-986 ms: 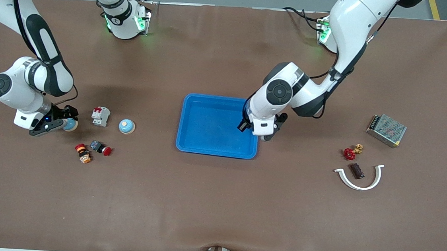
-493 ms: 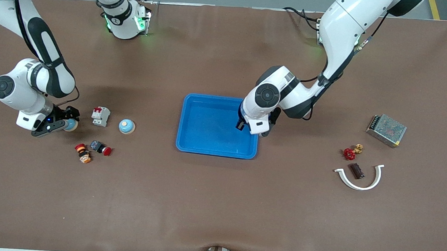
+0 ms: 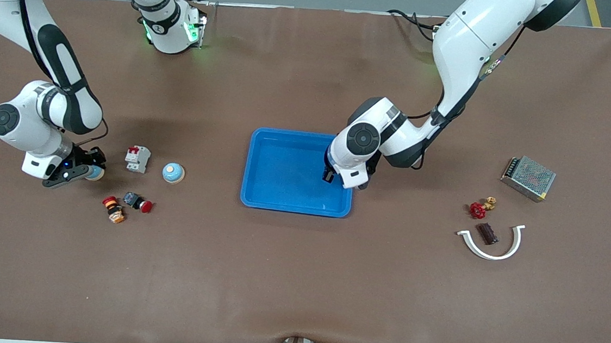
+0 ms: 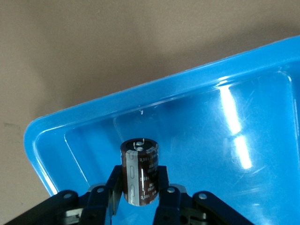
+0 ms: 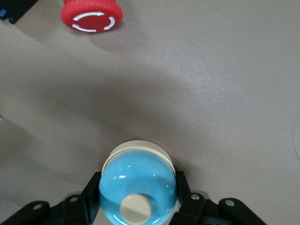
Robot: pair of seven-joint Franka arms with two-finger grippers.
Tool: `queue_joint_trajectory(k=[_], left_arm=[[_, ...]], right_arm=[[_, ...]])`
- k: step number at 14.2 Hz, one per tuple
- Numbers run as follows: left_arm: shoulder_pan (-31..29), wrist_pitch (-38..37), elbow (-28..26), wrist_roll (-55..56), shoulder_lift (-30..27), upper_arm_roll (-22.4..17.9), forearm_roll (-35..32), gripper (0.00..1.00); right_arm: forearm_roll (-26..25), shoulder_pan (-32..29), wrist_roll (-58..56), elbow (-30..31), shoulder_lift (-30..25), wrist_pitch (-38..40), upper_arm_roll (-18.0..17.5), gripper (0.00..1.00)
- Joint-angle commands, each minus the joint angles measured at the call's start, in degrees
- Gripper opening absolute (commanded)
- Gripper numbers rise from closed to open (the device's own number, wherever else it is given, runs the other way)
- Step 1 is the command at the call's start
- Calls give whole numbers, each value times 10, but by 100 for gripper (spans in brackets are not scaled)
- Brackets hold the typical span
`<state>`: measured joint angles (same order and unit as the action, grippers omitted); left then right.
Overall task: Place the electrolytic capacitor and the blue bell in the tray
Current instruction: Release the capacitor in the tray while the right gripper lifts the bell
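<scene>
Tray [image 3: 289, 173] sits mid-table in my front view; the left gripper [image 3: 331, 174] hangs over its end toward the left arm, the right gripper [image 3: 90, 172] low near a second bell [image 3: 173, 172] and a breaker [image 3: 137, 158]. My left wrist view has the fingers [image 4: 113, 190] clamped on the electrolytic capacitor [image 4: 139, 171], above the tray floor. My right wrist view has the jaws closed around the blue bell [image 5: 138, 187], a red button [image 5: 92, 15] near.
</scene>
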<state>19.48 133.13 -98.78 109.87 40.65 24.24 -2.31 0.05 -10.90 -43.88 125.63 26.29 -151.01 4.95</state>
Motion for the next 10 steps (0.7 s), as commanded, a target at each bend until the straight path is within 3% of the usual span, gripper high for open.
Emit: queue_joint_trajectory(k=[1, 2, 6, 10], left_arm=[[17, -9, 18, 13, 10, -16, -12, 70], [28, -9, 19, 13, 10, -25, -12, 100], [28, -13, 39, 14, -6, -42, -12, 100], [23, -68, 86, 9, -23, -59, -14, 100]], right_arm=[[-5, -11, -1, -7, 7, -2, -8, 24], [-5, -11, 0, -8, 7, -1, -7, 24], [-1, -5, 6, -13, -1, 17, -9, 24], [1, 11, 55, -48, -38, 141, -15, 24]])
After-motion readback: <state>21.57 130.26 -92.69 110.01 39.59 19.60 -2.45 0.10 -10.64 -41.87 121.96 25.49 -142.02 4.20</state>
